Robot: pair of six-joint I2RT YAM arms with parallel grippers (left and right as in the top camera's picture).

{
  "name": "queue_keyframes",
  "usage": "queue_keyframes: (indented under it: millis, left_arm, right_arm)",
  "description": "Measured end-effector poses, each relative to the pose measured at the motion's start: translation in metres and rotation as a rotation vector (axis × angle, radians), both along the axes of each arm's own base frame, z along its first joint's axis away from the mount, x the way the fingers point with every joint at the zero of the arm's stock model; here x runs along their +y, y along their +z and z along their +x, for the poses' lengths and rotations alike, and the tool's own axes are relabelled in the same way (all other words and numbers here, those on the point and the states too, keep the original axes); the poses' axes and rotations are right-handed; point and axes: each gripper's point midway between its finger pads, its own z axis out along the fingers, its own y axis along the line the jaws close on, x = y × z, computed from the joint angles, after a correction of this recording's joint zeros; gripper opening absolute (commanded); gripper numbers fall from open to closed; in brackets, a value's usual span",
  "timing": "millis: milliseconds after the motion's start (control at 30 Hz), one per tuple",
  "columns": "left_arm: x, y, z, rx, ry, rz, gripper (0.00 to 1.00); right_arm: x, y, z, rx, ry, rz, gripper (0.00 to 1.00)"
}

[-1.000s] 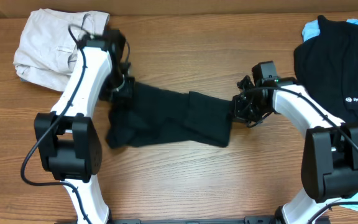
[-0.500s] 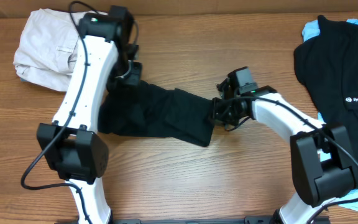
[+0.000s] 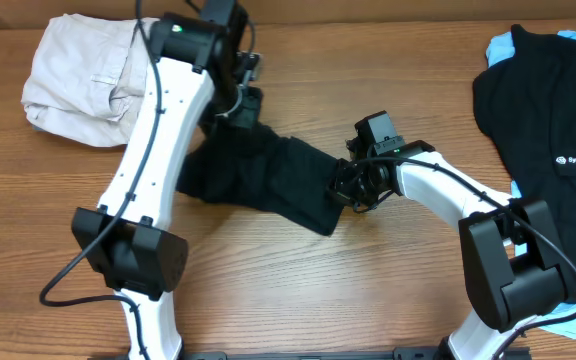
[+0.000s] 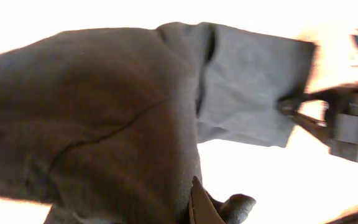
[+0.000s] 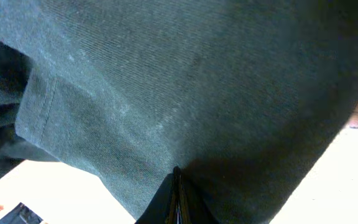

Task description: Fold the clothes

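Two ends of the black T-shirt (image 3: 268,175), centre of the table (image 3: 298,300), are clamped tight in left gripper (image 3: 236,115) and right gripper (image 3: 345,187), closer together than before; fabric largely hides the fingertips.

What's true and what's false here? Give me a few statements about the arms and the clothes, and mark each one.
1. The left fingers and the right fingers both pinch the same black T-shirt. True.
2. That T-shirt lies flat and neatly folded. False: it is bunched up, held between the two arms.
3. The beige trousers sit at the far right of the table. False: they are in the far left corner.
4. No fingers hold the logo shirt. True.
5. The light-blue garment lies on top of the logo shirt. False: it peeks out from under it.
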Motion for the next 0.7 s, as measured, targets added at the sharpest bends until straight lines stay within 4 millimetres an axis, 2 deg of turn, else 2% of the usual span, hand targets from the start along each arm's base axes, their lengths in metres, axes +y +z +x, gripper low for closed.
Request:
queue_keyframes:
  millis: [100, 133, 233, 400, 500, 567, 600, 700]
  left_arm:
    - [-0.026, 0.001, -0.005, -0.014, -0.051, -0.025, 0.04]
    - [-0.041, 0.002, -0.008, -0.022, -0.074, -0.037, 0.04]
    - [-0.066, -0.004, -0.017, -0.022, -0.112, -0.047, 0.04]
    - [-0.084, -0.03, -0.02, -0.006, -0.119, -0.052, 0.04]
    - [-0.092, -0.043, -0.015, -0.019, -0.121, -0.067, 0.04]
    - [-0.098, -0.053, -0.014, -0.022, -0.121, -0.075, 0.04]
    - [-0.1, -0.056, -0.015, -0.022, -0.123, -0.077, 0.13]
    - [-0.115, -0.064, -0.018, -0.029, -0.146, -0.101, 0.65]
  right_arm:
    - [0.001, 0.001, 0.003, -0.015, -0.002, 0.004, 0.04]
    - [0.001, 0.001, 0.004, -0.018, -0.004, 0.005, 0.04]
    - [0.001, 0.002, 0.005, -0.022, -0.004, 0.008, 0.04]
    - [-0.01, 0.009, 0.008, 0.0, -0.016, 0.034, 0.04]
    - [-0.032, 0.036, 0.025, -0.045, -0.077, 0.072, 0.04]
    - [-0.056, 0.075, 0.04, -0.139, -0.136, 0.11, 0.04]
    - [-0.068, 0.097, 0.046, -0.191, -0.164, 0.124, 0.04]
    - [-0.106, 0.162, 0.054, -0.351, -0.246, 0.15, 0.04]
